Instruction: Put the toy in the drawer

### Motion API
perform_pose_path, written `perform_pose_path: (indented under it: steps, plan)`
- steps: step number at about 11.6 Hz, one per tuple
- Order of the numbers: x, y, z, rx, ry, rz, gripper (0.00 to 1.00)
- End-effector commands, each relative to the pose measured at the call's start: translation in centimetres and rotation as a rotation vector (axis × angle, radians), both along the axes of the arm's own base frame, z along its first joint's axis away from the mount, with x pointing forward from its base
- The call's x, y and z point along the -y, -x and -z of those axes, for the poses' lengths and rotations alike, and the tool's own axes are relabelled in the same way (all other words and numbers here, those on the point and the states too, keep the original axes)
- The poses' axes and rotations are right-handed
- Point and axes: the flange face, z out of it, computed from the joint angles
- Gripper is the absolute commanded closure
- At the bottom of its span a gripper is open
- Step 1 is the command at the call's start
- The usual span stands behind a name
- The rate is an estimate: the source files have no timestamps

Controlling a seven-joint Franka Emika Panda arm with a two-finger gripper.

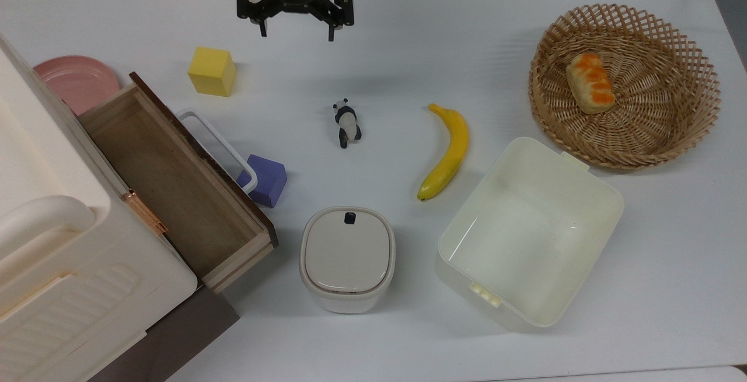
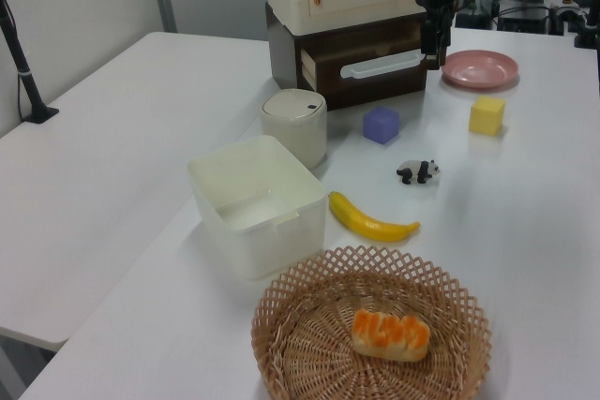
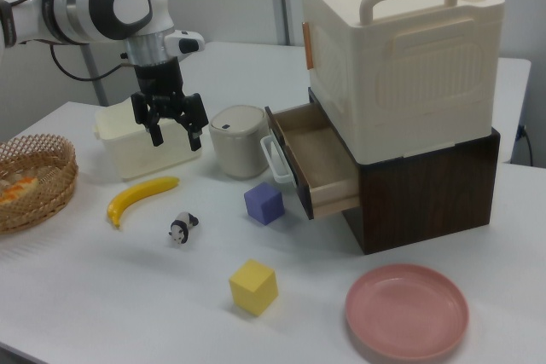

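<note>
The toy (image 1: 346, 123), a tiny black-and-white panda, stands on its feet on the white table between the yellow cube and the banana; it is also in the left view (image 2: 418, 172) and the right view (image 3: 181, 228). The drawer (image 1: 169, 186) stands pulled out of the cream cabinet, its wooden bottom bare, with a white loop handle (image 1: 219, 140); the right view has the drawer (image 3: 322, 162) too. My gripper (image 1: 296, 35) hangs open and empty above the table, well beyond the panda toward the top view's upper edge. In the right view the gripper (image 3: 177, 141) hovers in front of the cream tub.
A yellow cube (image 1: 212, 71), a purple cube (image 1: 265, 179) by the drawer front, a banana (image 1: 446, 151), a lidded cream canister (image 1: 348, 258), a cream tub (image 1: 607, 201), a wicker basket (image 1: 688, 131) holding bread, and a pink plate (image 1: 76, 81) stand around.
</note>
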Motion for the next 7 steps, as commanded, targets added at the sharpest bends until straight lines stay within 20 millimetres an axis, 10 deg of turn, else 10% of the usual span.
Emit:
perform_pose_path:
  steps: [1,7]
  plan:
    - [-1.5,0.4,-0.1,-0.030,-0.015,-0.051,0.00]
    - [-3.0,1.1,2.3,-0.089,-0.012,-0.186,0.00]
